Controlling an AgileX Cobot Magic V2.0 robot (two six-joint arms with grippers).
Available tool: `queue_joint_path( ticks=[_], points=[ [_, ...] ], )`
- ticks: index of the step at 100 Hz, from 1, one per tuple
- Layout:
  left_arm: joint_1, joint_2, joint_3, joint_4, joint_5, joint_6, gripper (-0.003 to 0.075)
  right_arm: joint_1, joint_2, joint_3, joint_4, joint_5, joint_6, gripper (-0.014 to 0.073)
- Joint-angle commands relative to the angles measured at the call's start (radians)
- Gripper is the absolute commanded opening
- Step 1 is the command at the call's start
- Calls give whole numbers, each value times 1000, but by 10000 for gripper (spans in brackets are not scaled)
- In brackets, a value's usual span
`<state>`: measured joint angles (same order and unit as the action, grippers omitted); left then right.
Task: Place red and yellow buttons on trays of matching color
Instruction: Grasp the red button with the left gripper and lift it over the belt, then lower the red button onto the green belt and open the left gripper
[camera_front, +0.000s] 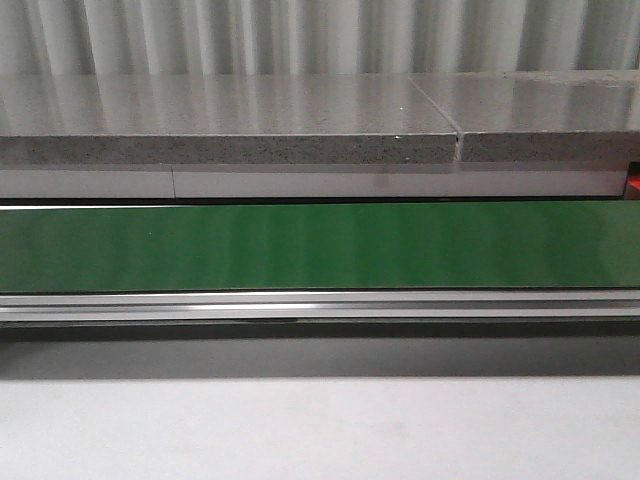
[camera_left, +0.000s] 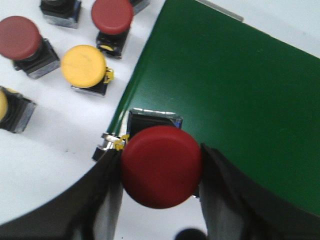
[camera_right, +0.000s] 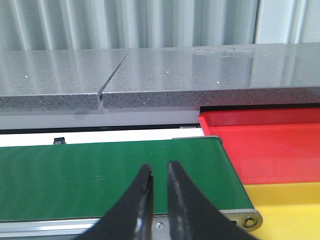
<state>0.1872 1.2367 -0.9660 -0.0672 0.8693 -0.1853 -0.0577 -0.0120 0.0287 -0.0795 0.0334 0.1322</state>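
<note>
My left end effector (camera_left: 161, 172) is pinching a red button (camera_left: 161, 166) by its cap, one finger on each side, right at the edge of the green belt (camera_left: 235, 90). On the white desk (camera_left: 60, 135) beside it I see a yellow button (camera_left: 84, 66) and two more red buttons (camera_left: 112, 15), (camera_left: 19, 36), all apart from the held one. A further yellow cap shows only partly at the frame edge.

My right end effector (camera_right: 159, 181) hangs over the belt with its fingers nearly together and nothing between them. Just past the belt's end I see the red tray (camera_right: 270, 145) and the yellow tray (camera_right: 287, 210), touching along one edge.

The front view shows me the belt and the grey slab (camera_front: 230, 120) behind it.
</note>
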Motion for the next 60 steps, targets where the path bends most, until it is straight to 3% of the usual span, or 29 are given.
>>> queue_joint_path(
  ticks=[1, 30, 50, 60],
  points=[
    [-39, 16, -52, -4, -49, -4, 167, -4, -19, -19, -2, -74, -6, 99],
    [-117, 222, -219, 0, 29, -3, 167, -4, -19, -19, -2, -74, -6, 99],
    [-144, 283, -248, 1, 47, -3, 171, -4, -19, -19, -2, -74, -6, 99],
    [-144, 286, -248, 1, 47, -3, 257, -4, -19, -19, -2, -74, -6, 99]
  ],
)
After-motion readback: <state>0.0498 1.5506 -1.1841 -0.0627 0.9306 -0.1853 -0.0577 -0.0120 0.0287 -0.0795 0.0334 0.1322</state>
